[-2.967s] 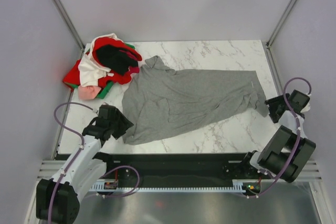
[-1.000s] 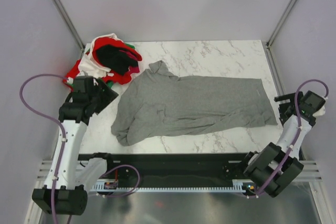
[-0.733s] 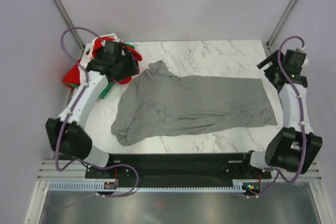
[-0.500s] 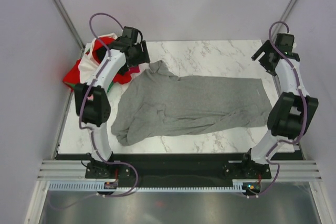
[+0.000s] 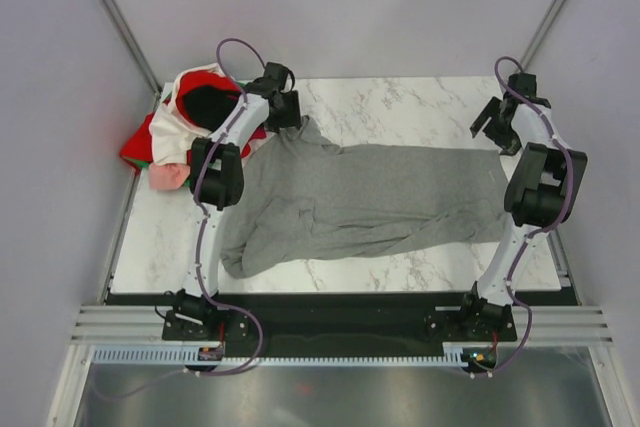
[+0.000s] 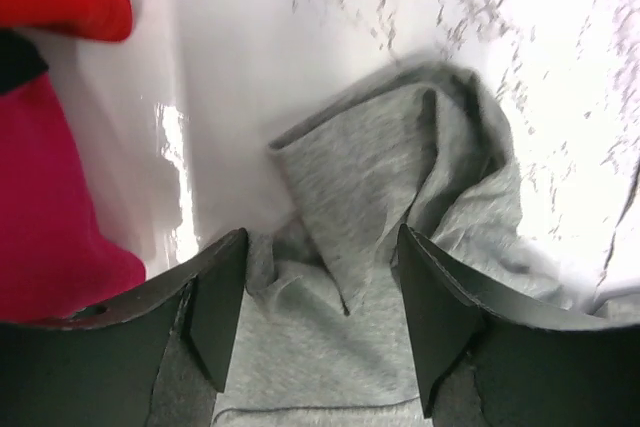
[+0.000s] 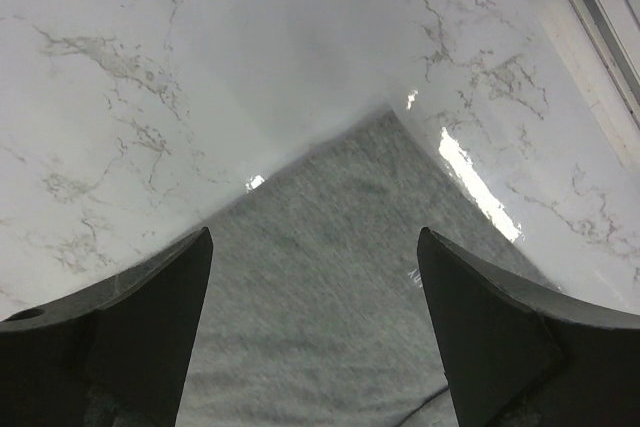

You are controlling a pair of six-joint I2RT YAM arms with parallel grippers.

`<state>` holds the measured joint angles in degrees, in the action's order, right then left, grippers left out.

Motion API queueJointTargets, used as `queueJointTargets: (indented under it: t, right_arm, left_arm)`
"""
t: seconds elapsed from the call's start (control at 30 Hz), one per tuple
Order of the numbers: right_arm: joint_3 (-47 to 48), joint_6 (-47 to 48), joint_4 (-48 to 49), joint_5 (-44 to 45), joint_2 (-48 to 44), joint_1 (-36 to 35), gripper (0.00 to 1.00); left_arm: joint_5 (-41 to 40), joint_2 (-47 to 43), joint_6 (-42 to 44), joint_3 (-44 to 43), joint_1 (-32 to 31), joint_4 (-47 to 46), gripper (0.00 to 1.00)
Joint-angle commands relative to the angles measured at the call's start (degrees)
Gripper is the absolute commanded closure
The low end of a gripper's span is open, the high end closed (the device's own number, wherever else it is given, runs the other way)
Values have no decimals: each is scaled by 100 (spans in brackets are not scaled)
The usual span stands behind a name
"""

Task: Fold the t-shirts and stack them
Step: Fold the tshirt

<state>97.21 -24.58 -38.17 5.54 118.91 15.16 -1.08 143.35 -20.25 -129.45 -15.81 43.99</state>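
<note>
Spreading 1 grey t-shirt, rumpled across the table's middle, not yet folding. Further back, hovering with left gripper and right gripper, both parted wide and empty, over its 2 far ends. Probably calls for descending, pinching, pulling taut. Leaves remaining t-shirts heaped at the far left corner.

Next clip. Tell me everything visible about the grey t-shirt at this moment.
The grey t-shirt is soft heather-grey knit, lying unfolded across the marble table, mostly flat but creased, with a rumpled ridge along its near edge and a bunched far-left corner. The open left end effector is poised over that bunch; the open right end effector is poised over the flat far-right corner. Neither visibly pinches cloth. Bare table separates it from the red and pink shirts beside it.
</note>
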Motion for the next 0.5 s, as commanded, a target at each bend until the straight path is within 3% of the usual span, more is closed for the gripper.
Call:
queueJointTargets:
  t: [0.0,0.23,0.43,0.47]
  right_arm:
    - [325,234,196,228,263,-13,10]
    - [536,401,328,641,966,22,27]
    - [642,384,433,545,1354,49,45]
    - [624,392,451,518,1380,49,54]
  left_arm:
    - [82,316,197,-379,-36,-57,32]
    - [56,325,171,-300,-45,-136,47]
    - [82,273,118,-177,-71,-189,54]
    - [82,273,118,-186,-80,-206,58]
